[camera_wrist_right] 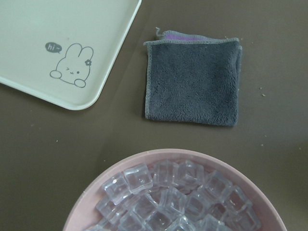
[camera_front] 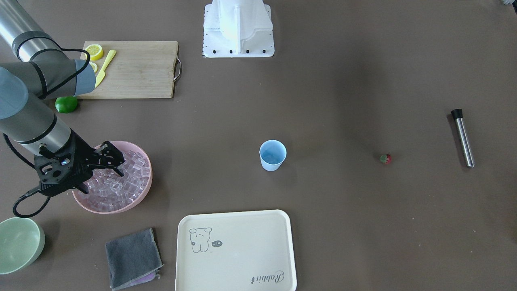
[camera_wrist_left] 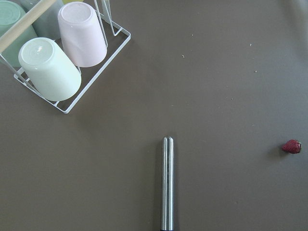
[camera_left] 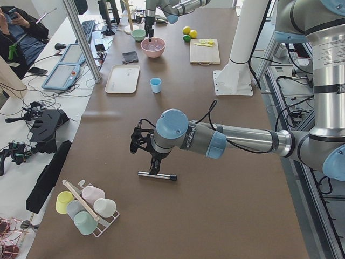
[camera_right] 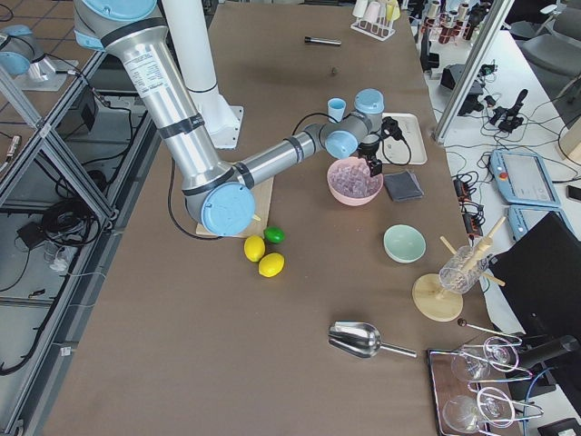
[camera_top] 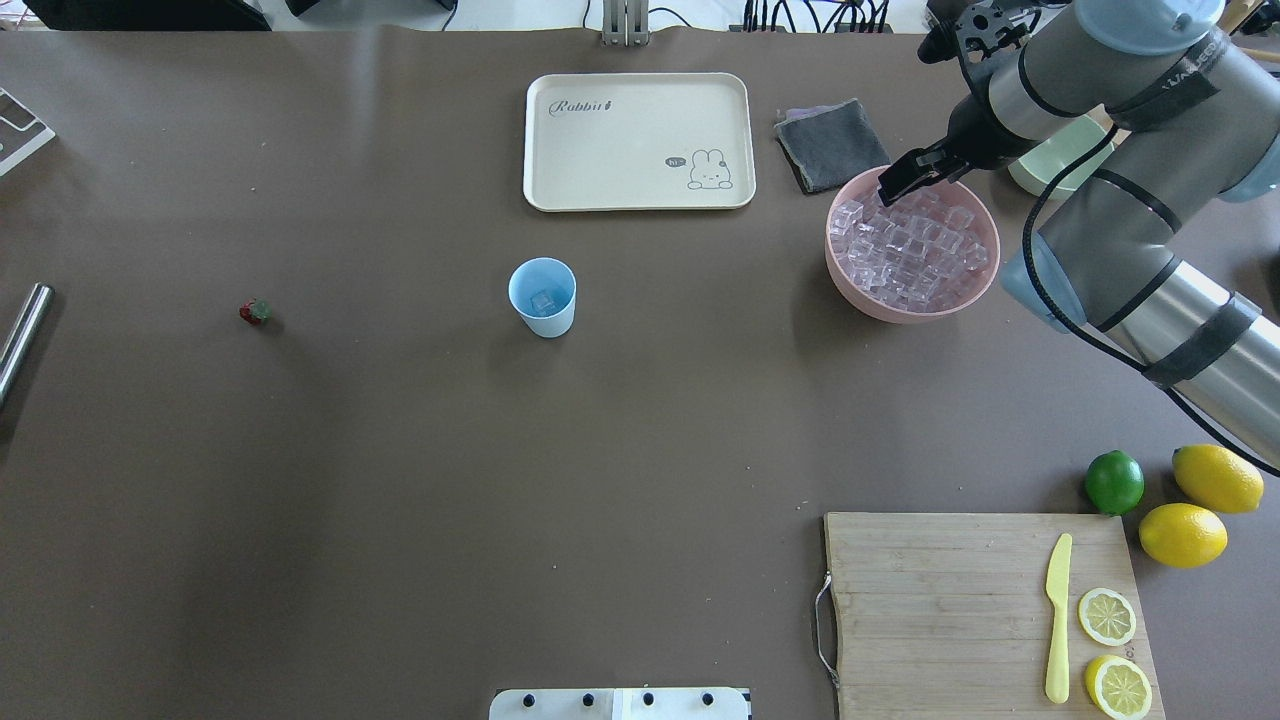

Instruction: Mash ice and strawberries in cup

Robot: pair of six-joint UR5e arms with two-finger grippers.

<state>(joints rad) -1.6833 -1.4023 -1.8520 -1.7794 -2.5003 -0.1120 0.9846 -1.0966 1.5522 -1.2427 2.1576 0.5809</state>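
Observation:
The light blue cup stands upright mid-table with one ice cube inside. More ice fills a pink bowl. My right gripper hangs over the bowl's far rim, just above the cubes; it looks open with nothing in it. The tiny red strawberry lies alone on the table far to the cup's left, also seen in the left wrist view. My left gripper hovers above a steel rod; it is open.
A cream tray and a grey cloth lie beyond the cup. A pale green bowl sits past the pink bowl. A cutting board holds lemon slices and a yellow knife; a lime and lemons lie beside it. A rack of upturned cups stands near the rod.

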